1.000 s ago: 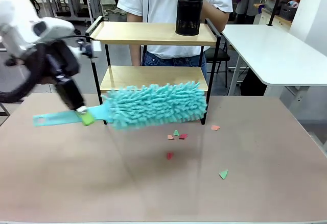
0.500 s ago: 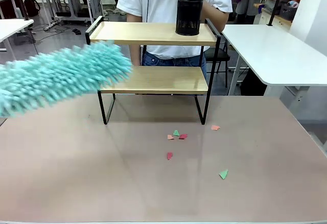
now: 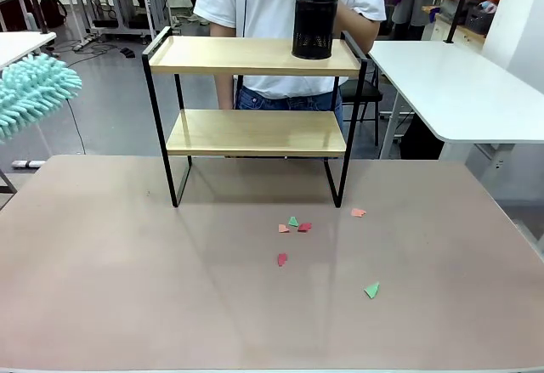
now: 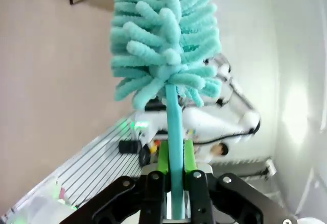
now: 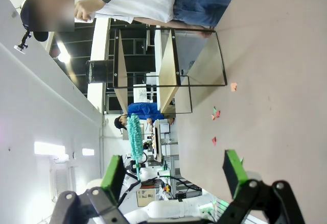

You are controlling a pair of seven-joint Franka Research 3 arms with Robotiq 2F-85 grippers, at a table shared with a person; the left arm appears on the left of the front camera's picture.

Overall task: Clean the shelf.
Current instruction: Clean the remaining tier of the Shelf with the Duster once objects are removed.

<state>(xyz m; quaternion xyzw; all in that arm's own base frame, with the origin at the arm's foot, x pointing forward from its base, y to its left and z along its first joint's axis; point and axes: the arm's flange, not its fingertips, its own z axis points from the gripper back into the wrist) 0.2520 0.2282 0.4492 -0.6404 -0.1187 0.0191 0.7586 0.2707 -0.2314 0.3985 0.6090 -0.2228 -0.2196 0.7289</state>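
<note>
Left gripper (image 4: 173,175) is clamping the duster (image 4: 166,45) handle; right gripper (image 5: 176,175) is gaping wide, empty. Shelf (image 3: 255,131) is standing at table's 12 o'clock. Advice: sweep each board flat, avoiding the black cup (image 3: 314,26).

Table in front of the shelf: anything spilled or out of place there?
Yes. Small red and green paper scraps lie scattered on the table just in front of the shelf; its two boards look bare except for a black mesh cup.

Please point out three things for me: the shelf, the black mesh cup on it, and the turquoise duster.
shelf (image 3: 255,132), front view, on the lower wooden board.
black mesh cup (image 3: 314,26), front view, on its mesh wall.
turquoise duster (image 4: 164,35), left wrist view, on the fluffy head.
</note>
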